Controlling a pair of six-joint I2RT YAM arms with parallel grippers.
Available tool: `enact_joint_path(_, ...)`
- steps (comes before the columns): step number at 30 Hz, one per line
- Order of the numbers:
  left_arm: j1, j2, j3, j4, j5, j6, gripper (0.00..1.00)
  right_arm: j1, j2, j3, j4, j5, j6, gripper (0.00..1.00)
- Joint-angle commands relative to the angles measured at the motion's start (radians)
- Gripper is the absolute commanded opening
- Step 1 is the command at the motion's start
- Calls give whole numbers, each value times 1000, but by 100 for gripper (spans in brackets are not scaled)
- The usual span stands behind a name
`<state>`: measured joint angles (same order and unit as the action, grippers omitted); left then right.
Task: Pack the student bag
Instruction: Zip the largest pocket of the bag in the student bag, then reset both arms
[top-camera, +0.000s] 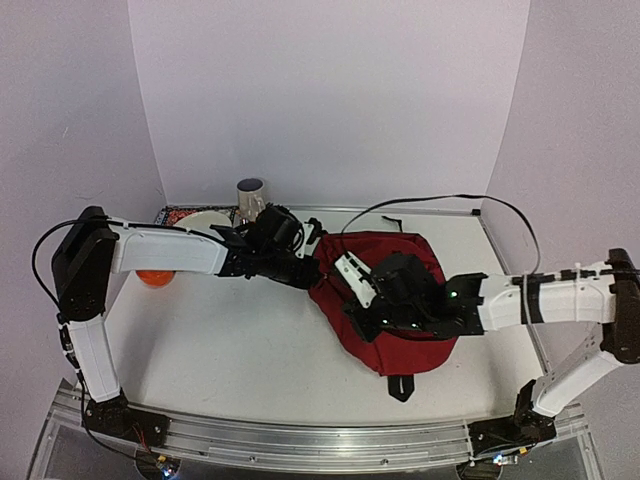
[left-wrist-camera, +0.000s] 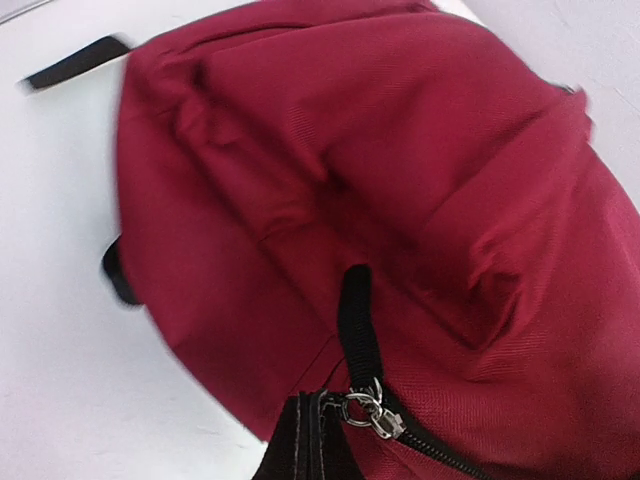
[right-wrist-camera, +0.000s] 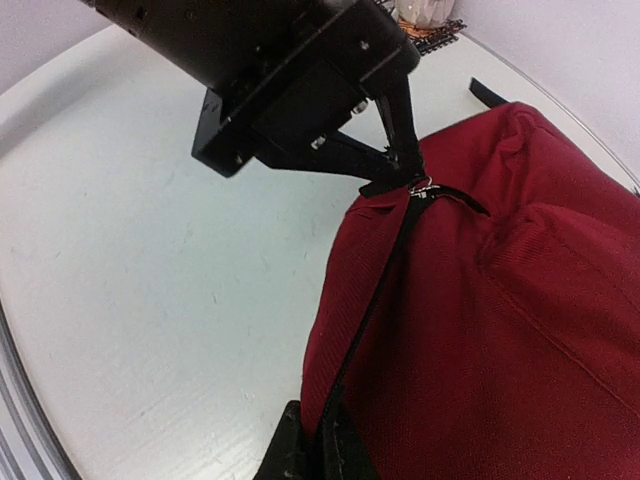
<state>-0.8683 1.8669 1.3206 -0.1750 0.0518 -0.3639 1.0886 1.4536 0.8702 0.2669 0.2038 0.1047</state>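
your left gripper (right-wrist-camera: 403, 172) is pinching the zip pull (right-wrist-camera: 422, 189) of the student bag (top-camera: 385, 300). your right gripper (right-wrist-camera: 312, 445) is clamping tight on the bag's edge.

Under left arm (top-camera: 165, 250), orange object (top-camera: 155, 278) half hidden; student bag (left-wrist-camera: 400, 200) cut by view edges; strap (left-wrist-camera: 75, 62) blurred.

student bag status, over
left pincer shut on zip pull. right pincer shut on student bag edge. cup, plate, orange ball far left, clear of bag.
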Motion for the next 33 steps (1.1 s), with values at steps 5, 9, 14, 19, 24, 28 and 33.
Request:
enact_joint_path(5, 149, -116, -42, -11, -290, 12, 12, -12, 161, 262, 17, -33, 28, 34)
enact_joint_path(9, 166, -170, -69, -10, -292, -4, 28, -84, 160, 309, 3, -53, 56, 49)
enact_joint_path(14, 211, -257, -110, -12, -296, -40, 48, -205, 118, 319, -20, -5, 101, 62)
enact_joint_path(19, 307, -381, -186, -12, -305, -94, 75, -352, 11, 234, -29, 117, 162, 81)
enact_joint_path(24, 438, -578, -310, -15, -327, -169, 96, -453, -182, 92, -31, 268, 217, 97)
enact_joint_path(28, 488, -748, -406, -28, -405, -201, 100, -470, -375, -30, -33, 388, 226, 98)
enact_joint_path(33, 492, -985, -511, -41, -536, -205, 100, -470, -632, -185, -37, 467, 228, 98)
